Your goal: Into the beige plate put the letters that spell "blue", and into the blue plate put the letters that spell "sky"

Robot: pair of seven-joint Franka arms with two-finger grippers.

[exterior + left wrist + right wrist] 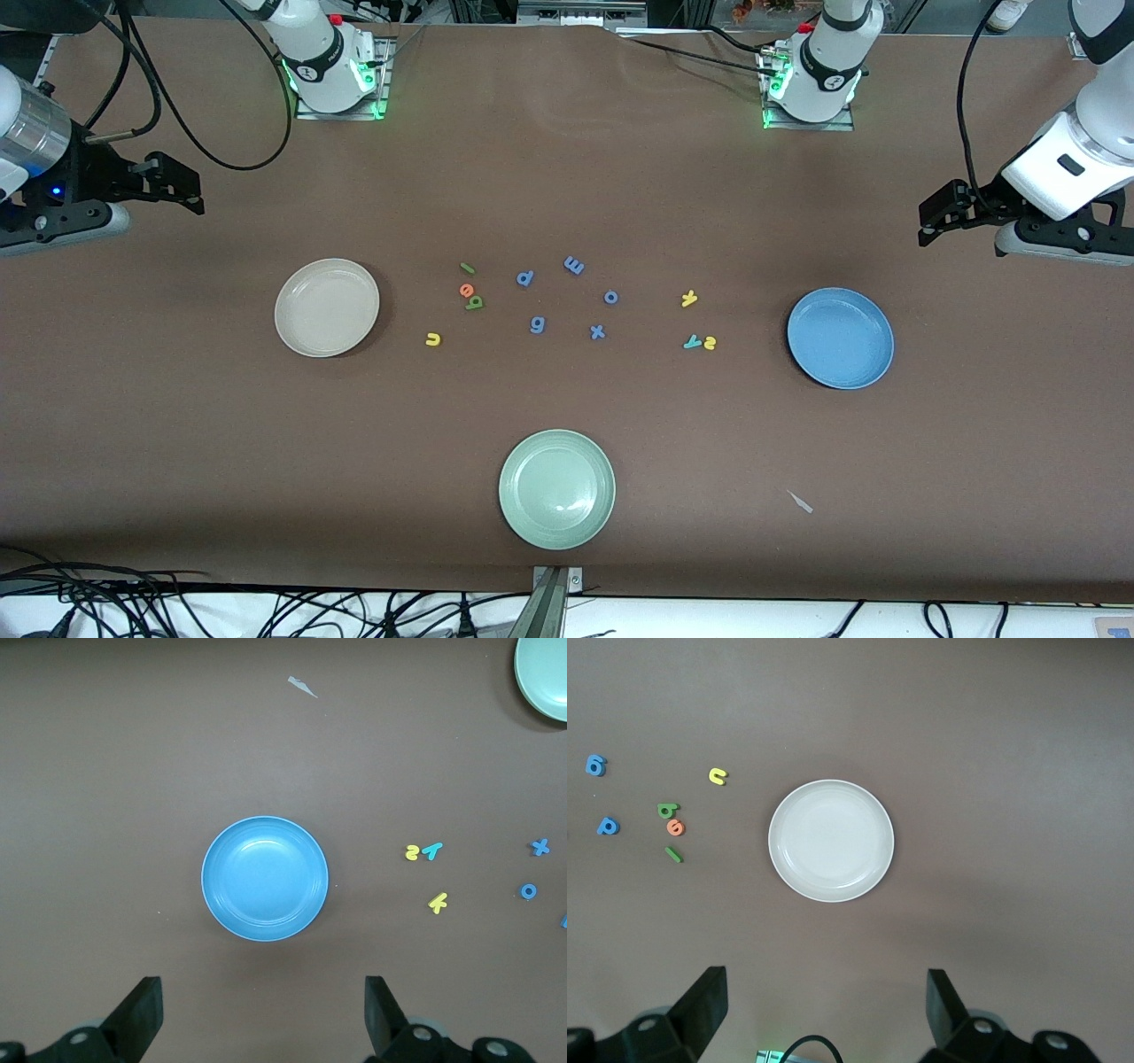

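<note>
The empty beige plate (326, 307) (831, 840) lies toward the right arm's end. Beside it lie the green "l" (467, 268), orange "e" (466, 289), olive "b" (475, 303) and yellow "u" (432, 338). The blue plate (840, 338) (264, 879), also empty, lies toward the left arm's end, with yellow "k" (688, 299), teal "y" (693, 342) and yellow "s" (709, 344) beside it. My right gripper (173, 186) (826, 1010) hangs open over bare table near the beige plate. My left gripper (935, 217) (263, 1014) hangs open near the blue plate. Neither holds anything.
Several blue letters (573, 264) are scattered mid-table between the two letter groups. A pale green plate (556, 488) sits nearer the front camera. A small white scrap (801, 502) lies beside it toward the left arm's end. Cables run along the front edge.
</note>
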